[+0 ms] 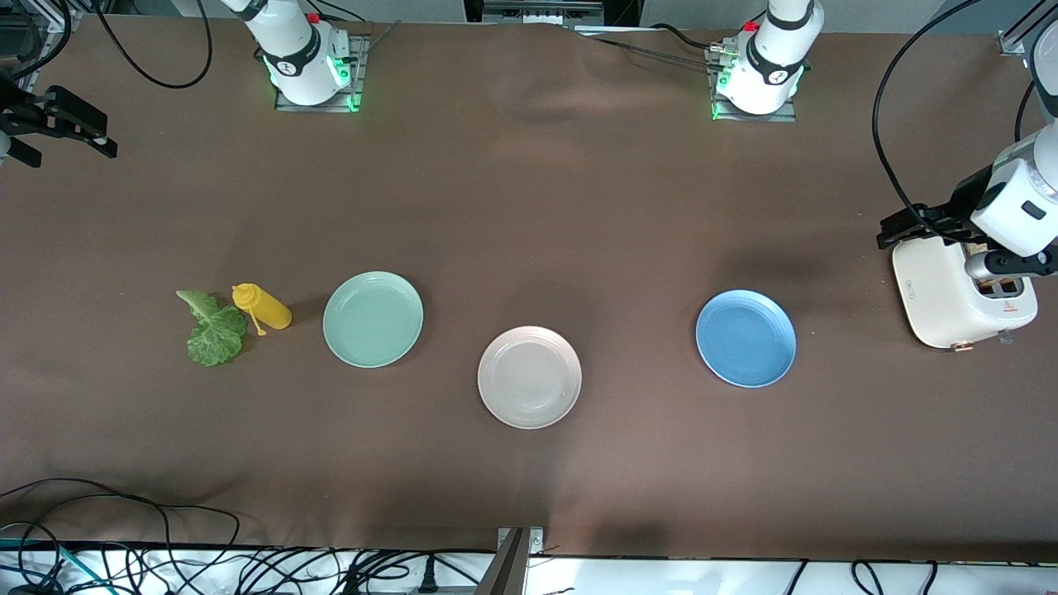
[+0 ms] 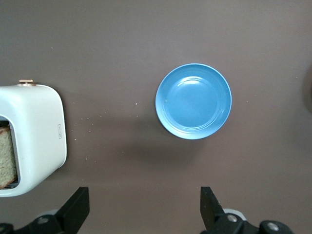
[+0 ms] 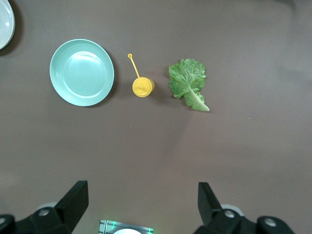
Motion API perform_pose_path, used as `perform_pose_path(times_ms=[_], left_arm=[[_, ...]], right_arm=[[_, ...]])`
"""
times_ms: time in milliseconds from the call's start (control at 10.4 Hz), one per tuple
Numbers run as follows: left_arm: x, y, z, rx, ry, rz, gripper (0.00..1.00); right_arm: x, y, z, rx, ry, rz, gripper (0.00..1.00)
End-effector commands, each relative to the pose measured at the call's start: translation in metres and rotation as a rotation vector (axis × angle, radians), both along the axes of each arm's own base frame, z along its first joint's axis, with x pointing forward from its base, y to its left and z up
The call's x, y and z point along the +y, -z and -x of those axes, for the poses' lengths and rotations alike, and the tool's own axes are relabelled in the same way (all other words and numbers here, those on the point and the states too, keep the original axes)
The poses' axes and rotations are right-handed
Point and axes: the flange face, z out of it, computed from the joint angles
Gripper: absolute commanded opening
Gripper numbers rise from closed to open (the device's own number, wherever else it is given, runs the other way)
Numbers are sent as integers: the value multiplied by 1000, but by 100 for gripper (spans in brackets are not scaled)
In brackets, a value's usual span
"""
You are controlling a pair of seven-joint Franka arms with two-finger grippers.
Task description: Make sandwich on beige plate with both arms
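From the front, a brown table [image 1: 529, 207] carries the beige plate [image 1: 529, 377], nearer the camera than the mint plate [image 1: 373, 319] and blue plate [image 1: 745, 338]. The left wrist view shows the left gripper [image 2: 144, 212] released, high over bare cloth between blue plate and toaster [image 2: 34, 139], which holds a toast slice [image 2: 7, 156]. The right wrist view shows the right gripper [image 3: 141, 207] released above open cloth near the lettuce leaf [image 3: 188, 82] and yellow bottle [image 3: 142, 87].

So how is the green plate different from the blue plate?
The green plate is pale mint, the blue plate a strong sky blue. The green plate sits beside the yellow bottle toward the right arm's end; the blue plate sits toward the left arm's end, near the toaster. Both are round, empty and look equally big.
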Motion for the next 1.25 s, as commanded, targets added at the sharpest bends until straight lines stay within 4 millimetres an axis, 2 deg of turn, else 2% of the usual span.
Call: perform_pose_path(times_ms=[0,192,672,1152], left_arm=[[-2,-9,0,-11,17,25,100],[-4,-15,-1,-22,20,25,100],[-6,-17,-1,-26,25,25,100],[-9,-18,-1,-28,32,27,100]], right_arm=[[-6,-5,5,19,5,-5,100],[1,-8,-3,10,24,2,100],[-2,-3,-6,21,35,2,100],[-6,-8,-6,11,41,5,100]])
